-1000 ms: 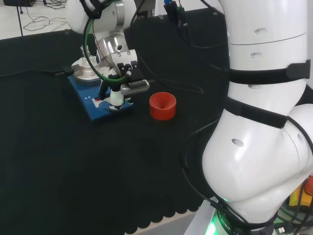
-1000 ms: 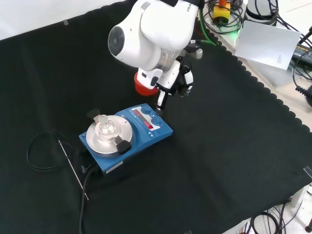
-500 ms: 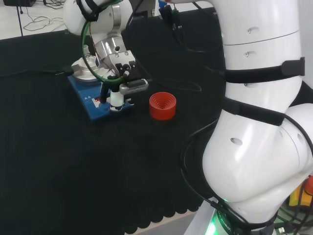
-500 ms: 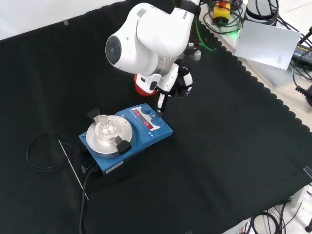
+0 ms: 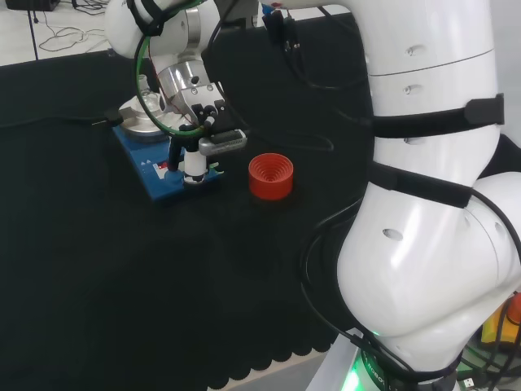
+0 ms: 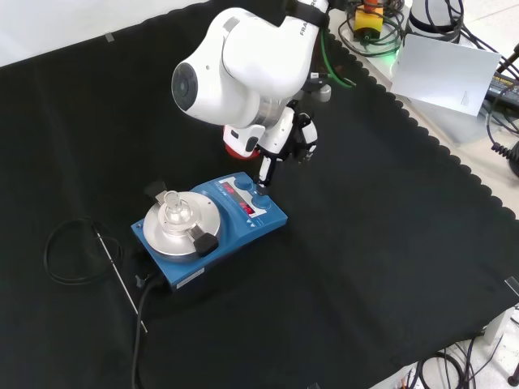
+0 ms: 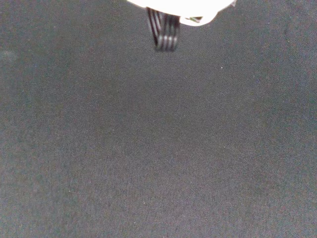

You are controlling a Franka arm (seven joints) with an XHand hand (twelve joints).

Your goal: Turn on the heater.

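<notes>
The blue heater [image 6: 240, 229] stands on the black cloth, with a round silver plate [image 6: 180, 229] and a small clear glass flask [image 6: 172, 206] on top. Its front panel carries two blue knobs [image 6: 263, 200] and a lit red display. My hand [image 6: 289, 139] hangs over that panel below the big white link. One straight finger [image 6: 265, 168] points down and its tip meets the panel by the knobs, while the other fingers are tucked back. In the head view the hand [image 5: 202, 120] stands above the heater's [image 5: 157, 177] near edge, with a white fingertip [image 5: 193, 163] on the panel.
A red ribbed ring stand [image 5: 270, 175] sits to the right of the heater in the head view; in the front view this stand [image 6: 238, 148] is half hidden behind the arm. A thin probe rod [image 6: 118, 273] and a coiled black cable [image 6: 66, 251] lie left of the heater.
The arm's link and the hand have shifted slightly left in the front view. The fingertip stays down at the heater's panel. The heater has not moved.
</notes>
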